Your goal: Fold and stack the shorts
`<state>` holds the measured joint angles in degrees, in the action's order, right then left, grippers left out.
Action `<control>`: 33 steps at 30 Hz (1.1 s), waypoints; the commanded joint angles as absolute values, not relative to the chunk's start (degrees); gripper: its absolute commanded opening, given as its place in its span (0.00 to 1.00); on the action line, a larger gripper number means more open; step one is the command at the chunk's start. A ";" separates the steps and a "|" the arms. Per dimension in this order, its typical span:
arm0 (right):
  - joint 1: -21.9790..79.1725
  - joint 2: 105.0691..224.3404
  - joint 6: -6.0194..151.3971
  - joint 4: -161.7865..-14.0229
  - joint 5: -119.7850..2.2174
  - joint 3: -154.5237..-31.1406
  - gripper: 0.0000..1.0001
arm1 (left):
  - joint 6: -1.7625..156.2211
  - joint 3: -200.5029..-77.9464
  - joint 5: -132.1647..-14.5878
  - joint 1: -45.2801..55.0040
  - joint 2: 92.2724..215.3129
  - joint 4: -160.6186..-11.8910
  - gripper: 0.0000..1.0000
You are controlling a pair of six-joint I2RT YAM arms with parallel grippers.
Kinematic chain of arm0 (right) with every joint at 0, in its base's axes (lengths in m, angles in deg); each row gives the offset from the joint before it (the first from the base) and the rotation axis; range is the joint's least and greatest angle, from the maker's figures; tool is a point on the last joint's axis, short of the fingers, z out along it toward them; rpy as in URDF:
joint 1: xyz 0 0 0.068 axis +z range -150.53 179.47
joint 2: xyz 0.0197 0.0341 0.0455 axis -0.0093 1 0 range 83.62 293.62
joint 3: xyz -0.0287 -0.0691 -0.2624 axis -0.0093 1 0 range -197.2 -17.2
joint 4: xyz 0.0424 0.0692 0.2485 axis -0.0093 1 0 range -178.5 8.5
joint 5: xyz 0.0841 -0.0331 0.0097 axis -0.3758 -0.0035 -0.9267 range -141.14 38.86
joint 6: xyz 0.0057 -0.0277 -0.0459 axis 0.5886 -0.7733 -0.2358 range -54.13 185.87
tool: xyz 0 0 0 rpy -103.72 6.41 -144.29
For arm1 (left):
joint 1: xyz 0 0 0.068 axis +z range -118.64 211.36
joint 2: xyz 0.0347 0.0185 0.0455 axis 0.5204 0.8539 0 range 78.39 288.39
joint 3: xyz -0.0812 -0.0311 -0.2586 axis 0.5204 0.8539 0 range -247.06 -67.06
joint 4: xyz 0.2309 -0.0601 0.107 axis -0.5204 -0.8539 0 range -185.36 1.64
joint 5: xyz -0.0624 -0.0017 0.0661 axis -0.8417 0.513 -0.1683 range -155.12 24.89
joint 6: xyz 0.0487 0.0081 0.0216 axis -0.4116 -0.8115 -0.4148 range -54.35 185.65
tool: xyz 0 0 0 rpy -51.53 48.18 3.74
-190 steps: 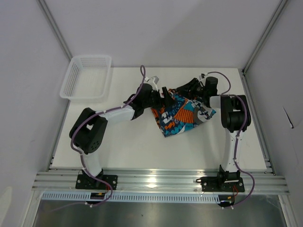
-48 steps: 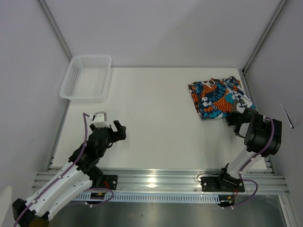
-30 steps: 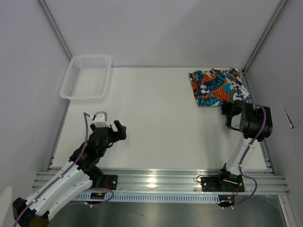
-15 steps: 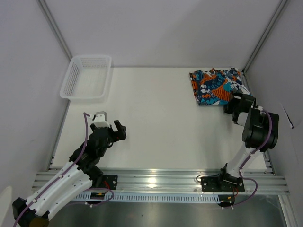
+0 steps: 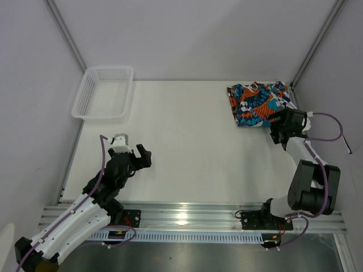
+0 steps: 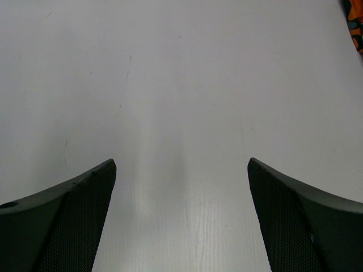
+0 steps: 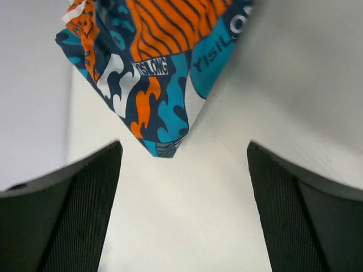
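Observation:
The blue-teal, orange and white cartoon shorts (image 5: 258, 103) lie folded in the table's far right corner. Their near corner shows in the right wrist view (image 7: 164, 107). My right gripper (image 5: 278, 126) is open and empty just in front of that corner, not touching it (image 7: 182, 167). My left gripper (image 5: 142, 156) is open and empty low over bare table at the near left (image 6: 181, 170). A sliver of the shorts shows at the top right of the left wrist view (image 6: 357, 22). I cannot make out the camouflage shorts as a separate thing.
A white mesh basket (image 5: 105, 93) sits at the far left corner, over the table's edge. Grey walls and metal posts close in the table on the left, back and right. The right wall is close beside the shorts.
The shorts went from the table's middle, held by both grippers, to the far right corner. The right gripper let go and has drawn back a little. The left arm has drawn back to the near left.

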<state>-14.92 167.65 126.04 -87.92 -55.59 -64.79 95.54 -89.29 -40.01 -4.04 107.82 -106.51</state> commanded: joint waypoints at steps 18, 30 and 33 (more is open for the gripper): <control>20.56 136.54 75.72 -104.41 -45.79 -39.44 0.99 | 93.60 -88.41 -41.21 -4.06 106.16 -104.09 0.99; 21.53 133.98 76.42 -104.41 -42.53 -38.12 0.99 | 93.95 -88.06 -41.03 -4.06 105.02 -104.18 0.99; 21.62 134.16 76.42 -104.41 -42.53 -38.20 1.00 | 93.95 -87.71 -41.12 -4.06 104.05 -104.09 0.99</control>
